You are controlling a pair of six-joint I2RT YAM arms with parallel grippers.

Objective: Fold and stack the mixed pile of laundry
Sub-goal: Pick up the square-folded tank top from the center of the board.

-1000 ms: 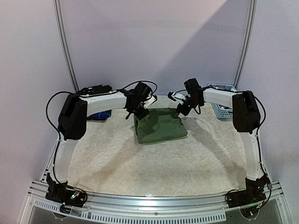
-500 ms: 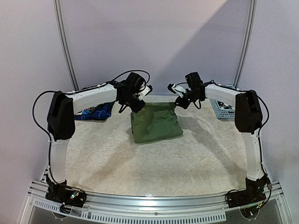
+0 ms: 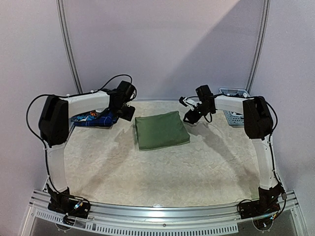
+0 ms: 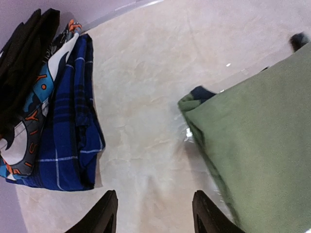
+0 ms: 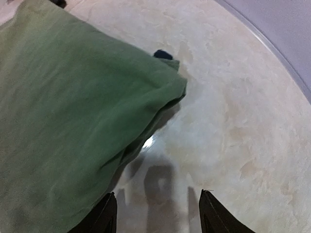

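From overhead, the olive-green T-shirt [image 3: 161, 130] lies folded into a neat rectangle just above the centre of the table [image 3: 162, 182]. The left gripper [image 3: 127, 112] hangs just off its upper left corner and the right gripper [image 3: 191, 117] off its upper right; neither touches the cloth. At the left edge of the frame sits one stack [image 3: 92, 118] of folded clothes, apart from the shirt. A light-blue basket [image 3: 235, 117] stands at the upper right; something dark and white shows in it, though I cannot tell what it is.

In the left wrist view, the two fingers [image 4: 106, 214] at the bottom edge are spread wide with only bare table between them. The stack fills the left side, and I count three pieces: a blue checked piece [image 4: 73, 121], an orange-blue-white print [image 4: 29, 121] and a black garment [image 4: 22, 53]. One shirt corner, with a bit of dark trim [image 4: 201, 92] poking out, fills the right side.

In the right wrist view, this pair of fingers [image 5: 212, 213] also stands apart and holds nothing, with the shirt's folded corner in the upper left.

By my reckoning the folding may not be done: one shirt folded, three pieces already stacked, but something still in the basket. What looks next is putting the shirt on the stack.
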